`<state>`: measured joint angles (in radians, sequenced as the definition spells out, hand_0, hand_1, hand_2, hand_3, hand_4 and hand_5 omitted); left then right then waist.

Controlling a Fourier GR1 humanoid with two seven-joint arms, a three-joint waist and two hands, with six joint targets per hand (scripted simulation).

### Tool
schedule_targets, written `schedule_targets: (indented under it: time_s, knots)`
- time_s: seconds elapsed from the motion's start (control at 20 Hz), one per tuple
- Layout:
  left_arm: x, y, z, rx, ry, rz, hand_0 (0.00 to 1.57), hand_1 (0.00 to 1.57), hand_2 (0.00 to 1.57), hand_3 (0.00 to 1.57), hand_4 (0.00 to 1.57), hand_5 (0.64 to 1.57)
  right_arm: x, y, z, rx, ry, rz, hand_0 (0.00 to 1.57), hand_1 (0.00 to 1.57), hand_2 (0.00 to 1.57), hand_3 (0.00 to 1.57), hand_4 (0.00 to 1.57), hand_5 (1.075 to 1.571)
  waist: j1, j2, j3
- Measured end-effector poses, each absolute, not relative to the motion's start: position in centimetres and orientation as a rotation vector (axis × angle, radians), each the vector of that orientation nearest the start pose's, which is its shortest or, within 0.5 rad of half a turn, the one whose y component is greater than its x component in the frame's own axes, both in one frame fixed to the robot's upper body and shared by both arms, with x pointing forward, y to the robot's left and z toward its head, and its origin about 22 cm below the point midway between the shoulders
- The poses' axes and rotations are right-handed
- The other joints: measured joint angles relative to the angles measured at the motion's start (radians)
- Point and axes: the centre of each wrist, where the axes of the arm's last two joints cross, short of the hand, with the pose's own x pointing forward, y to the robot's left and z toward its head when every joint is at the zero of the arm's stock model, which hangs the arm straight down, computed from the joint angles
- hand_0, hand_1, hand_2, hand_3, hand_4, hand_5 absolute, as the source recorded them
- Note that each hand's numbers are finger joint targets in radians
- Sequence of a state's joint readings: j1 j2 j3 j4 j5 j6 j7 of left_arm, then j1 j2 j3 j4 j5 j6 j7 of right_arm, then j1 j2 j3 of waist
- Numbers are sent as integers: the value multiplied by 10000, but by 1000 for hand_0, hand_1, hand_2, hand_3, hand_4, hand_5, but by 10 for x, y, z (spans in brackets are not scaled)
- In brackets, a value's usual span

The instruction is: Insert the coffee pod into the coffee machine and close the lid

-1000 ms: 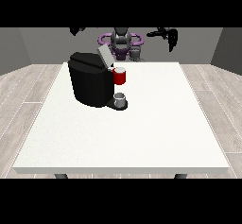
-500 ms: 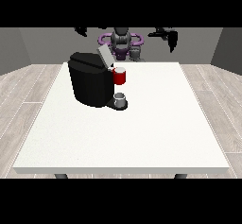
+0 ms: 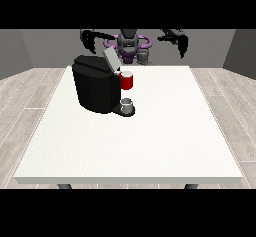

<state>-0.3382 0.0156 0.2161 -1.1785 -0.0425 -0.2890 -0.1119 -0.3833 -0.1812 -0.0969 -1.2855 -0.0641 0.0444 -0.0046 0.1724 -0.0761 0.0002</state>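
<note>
The black coffee machine (image 3: pixel 95 83) stands on the left half of the white table (image 3: pixel 165 131), with its grey lid (image 3: pixel 110 59) tilted up and open. Its red brew head (image 3: pixel 127 81) sticks out to the right, above a small grey cup (image 3: pixel 127 105) on the base. The hand at the view's left (image 3: pixel 90 39) hangs in the air behind the machine, fingers relaxed and holding nothing. The hand at the view's right (image 3: pixel 182 44) hovers high beyond the far right edge, also empty.
The robot's torso (image 3: pixel 128 45) stands behind the far edge of the table. Bare white tabletop stretches in front of and to the right of the machine. Wooden floor surrounds the table.
Both raised hands have shifted slightly downward. The machine and its open lid have not moved.
</note>
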Motion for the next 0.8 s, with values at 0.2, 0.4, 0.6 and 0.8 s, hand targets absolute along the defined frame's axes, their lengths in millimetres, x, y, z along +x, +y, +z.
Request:
schedule_targets:
  time_s: [0.2,0.4,0.6,0.8]
  knots:
    - [314,254,0,-1463,-16109,-1572,0,0,0,0,0,1571,343,-253,47,-75,-16636,1440,0,0,0,0,0,1571,-219,413,-2]
    - [311,253,12,-1187,-16306,-1440,0,0,0,0,0,1571,354,-247,49,12,-16664,1605,0,0,0,0,0,1571,-329,650,-1]
    - [303,268,13,-963,-16388,-1337,0,0,0,0,0,1571,360,-234,51,62,-16621,1975,0,0,0,0,0,1571,-482,712,-6]
    - [299,263,17,-957,-16542,-1289,0,0,0,0,0,1571,368,-227,57,13,-16801,2288,0,0,0,0,0,1571,-485,868,-13]
